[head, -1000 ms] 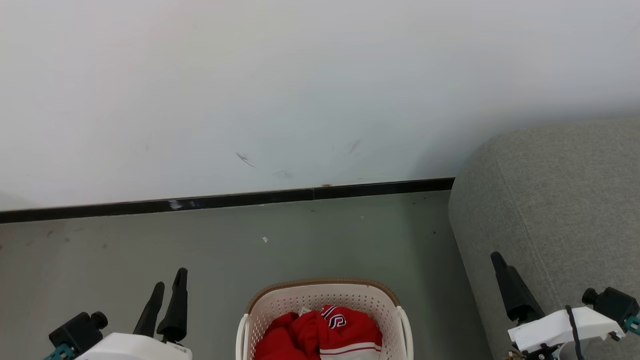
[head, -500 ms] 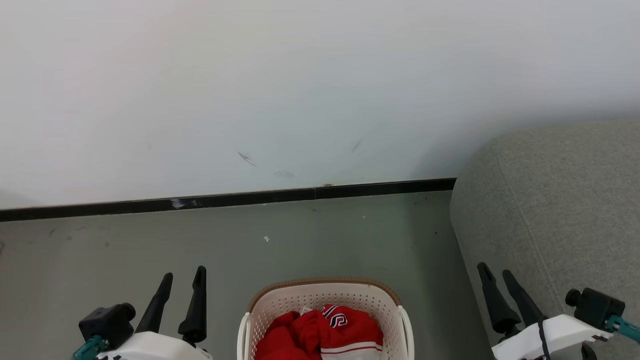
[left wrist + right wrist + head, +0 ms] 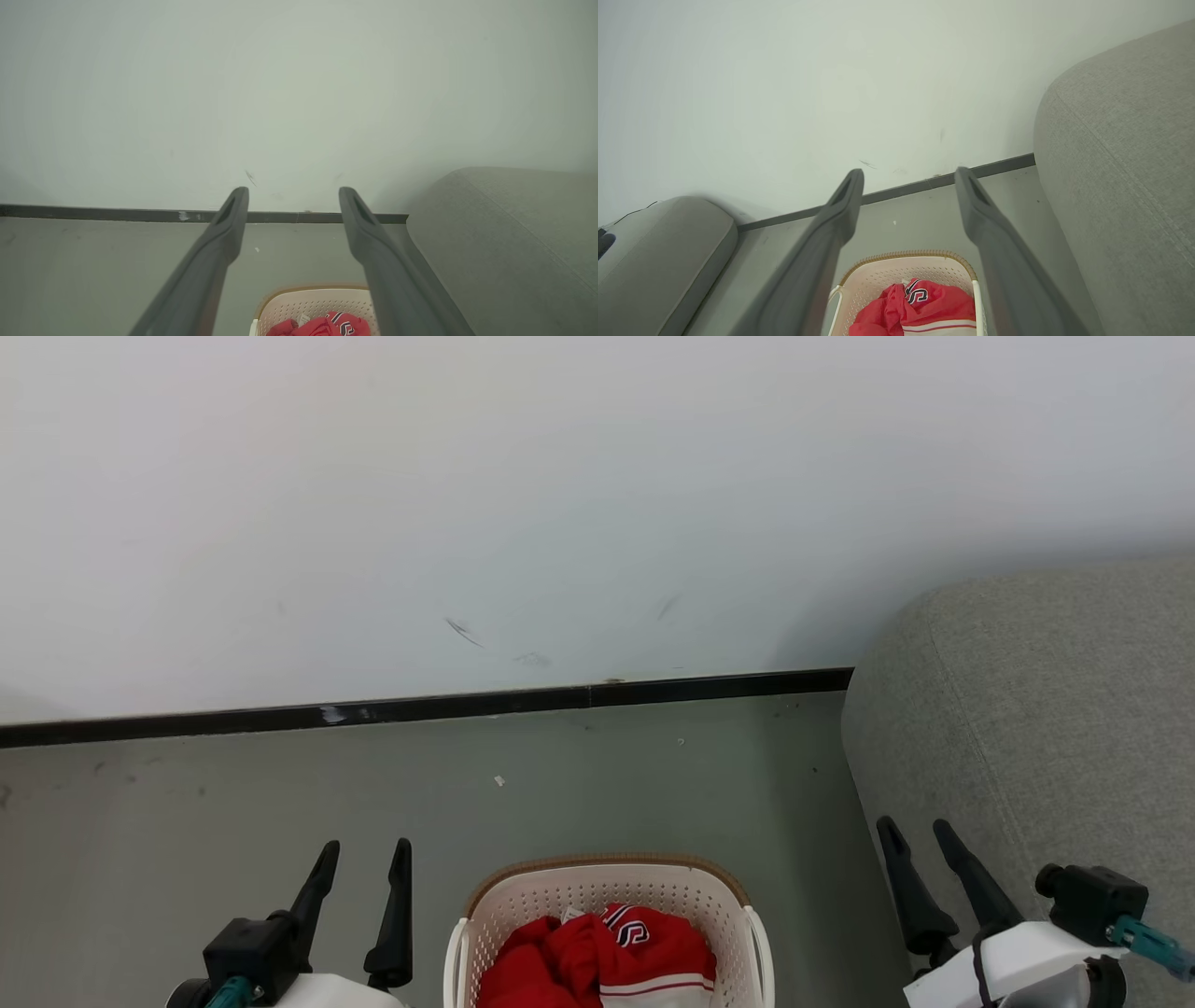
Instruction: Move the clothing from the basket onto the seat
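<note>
The cream basket (image 3: 607, 882) with a brown rim stands on the floor at the bottom centre, holding bunched red clothing (image 3: 597, 957) with a white stripe and a black-and-white logo. It also appears as basket (image 3: 903, 268) with clothing (image 3: 924, 305) in the right wrist view, and as basket (image 3: 308, 298) in the left wrist view. The grey seat (image 3: 1036, 709) rises at the right. My left gripper (image 3: 366, 855) is open, left of the basket. My right gripper (image 3: 915, 833) is open, over the edge of the seat. Both hold nothing.
A white wall with a black baseboard (image 3: 420, 709) runs behind the basket. Grey floor (image 3: 467, 803) spreads between wall and basket. A second grey cushion (image 3: 658, 252) lies at the left in the right wrist view.
Both grippers have shifted inward toward the basket. The left gripper has turned; the right gripper has turned so both its fingers show. Basket and clothing have not moved.
</note>
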